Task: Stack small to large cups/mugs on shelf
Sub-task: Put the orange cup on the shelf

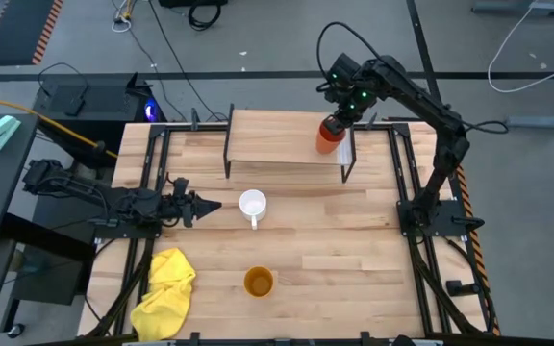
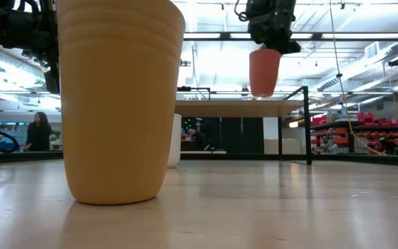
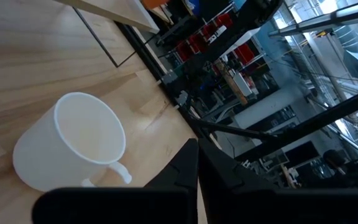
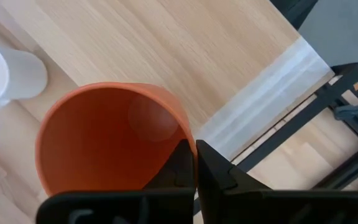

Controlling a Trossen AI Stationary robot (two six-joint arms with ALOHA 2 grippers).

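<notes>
The right arm rises from its base at the table's right side, elbow bent, and reaches toward the far edge, its wrist turned downward. The right gripper (image 1: 333, 125) points down with its two dark fingers (image 4: 194, 168) pinched together on the rim of the red-orange cup (image 1: 329, 137), which hangs from it in the air in the low view. The left arm lies low and nearly level along the table's left side, stretched toward the middle. The left gripper (image 1: 210, 205) points across the table, its fingers (image 3: 194, 171) pressed together with nothing between them.
</notes>
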